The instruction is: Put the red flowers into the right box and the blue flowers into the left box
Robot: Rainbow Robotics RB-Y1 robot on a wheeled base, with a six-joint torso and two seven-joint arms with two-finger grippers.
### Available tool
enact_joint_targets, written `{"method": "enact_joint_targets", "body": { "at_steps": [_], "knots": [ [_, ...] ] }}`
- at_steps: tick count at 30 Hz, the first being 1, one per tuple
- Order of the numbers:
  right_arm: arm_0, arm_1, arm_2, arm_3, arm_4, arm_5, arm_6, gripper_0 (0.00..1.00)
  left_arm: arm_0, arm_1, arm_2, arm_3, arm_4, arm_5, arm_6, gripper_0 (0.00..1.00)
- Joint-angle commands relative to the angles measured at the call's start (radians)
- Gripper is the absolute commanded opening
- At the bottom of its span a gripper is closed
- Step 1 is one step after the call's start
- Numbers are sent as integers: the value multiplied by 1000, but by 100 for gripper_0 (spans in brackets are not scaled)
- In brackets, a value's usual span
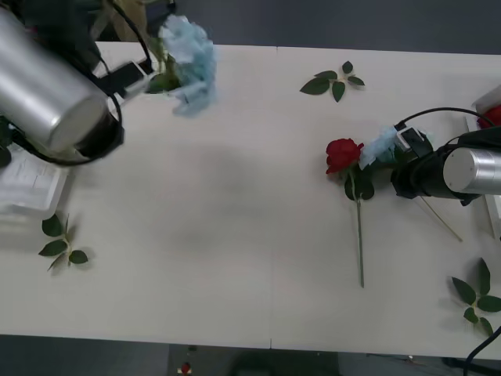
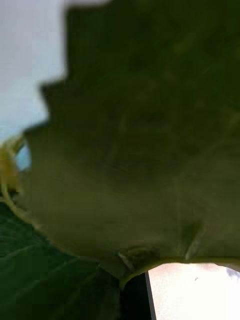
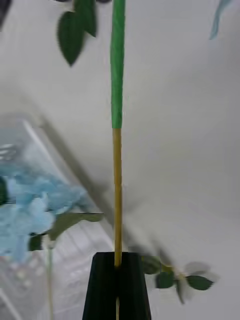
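Observation:
My left gripper point(image 1: 141, 76) is raised over the table's far left, its black fingers point(image 3: 118, 260) shut on the stem point(image 3: 117, 100) of a blue flower point(image 1: 190, 59). Below it lies the left box point(image 3: 75, 250), ribbed and translucent, with blue flowers point(image 3: 30, 210) inside. A red flower point(image 1: 343, 154) lies on the table right of centre, its stem pointing toward me. My right gripper point(image 1: 398, 149) is low beside it, at another blue flower point(image 1: 381, 145). A broad green leaf point(image 2: 140, 130) covers the right wrist view. The right box point(image 1: 487, 100) shows at the right edge.
Loose green leaf sprigs lie at the far middle point(image 1: 333, 81), front left point(image 1: 61, 243) and front right point(image 1: 477, 298). A thin pale stem point(image 1: 440, 219) sticks out from under the right arm. Something red point(image 1: 493, 116) sits in the right box.

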Motion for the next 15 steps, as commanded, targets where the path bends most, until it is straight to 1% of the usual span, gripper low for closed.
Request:
{"method": "enact_joint_targets", "body": {
  "at_steps": [1,5,8,11,14,15],
  "knots": [
    [-3,-2,-23,0,8,-9,0,0,-28,118,57,2,-106,2,-234,1],
    [-3,-11,-75,-2,-33,1,22,0,-28,176,67,76,-324,2,-340,1],
    [-3,-15,-123,-13,-72,31,68,0,-28,198,76,151,-435,2,-388,0],
    [-1,-19,-210,-20,-144,84,163,0,-27,214,122,257,-475,2,-398,0],
    [0,-22,-276,-20,-216,126,230,0,-28,233,150,330,-490,2,-409,0],
    [2,-25,-313,-20,-257,156,273,0,-28,237,159,373,-496,-18,-412,0]
  ]
}}
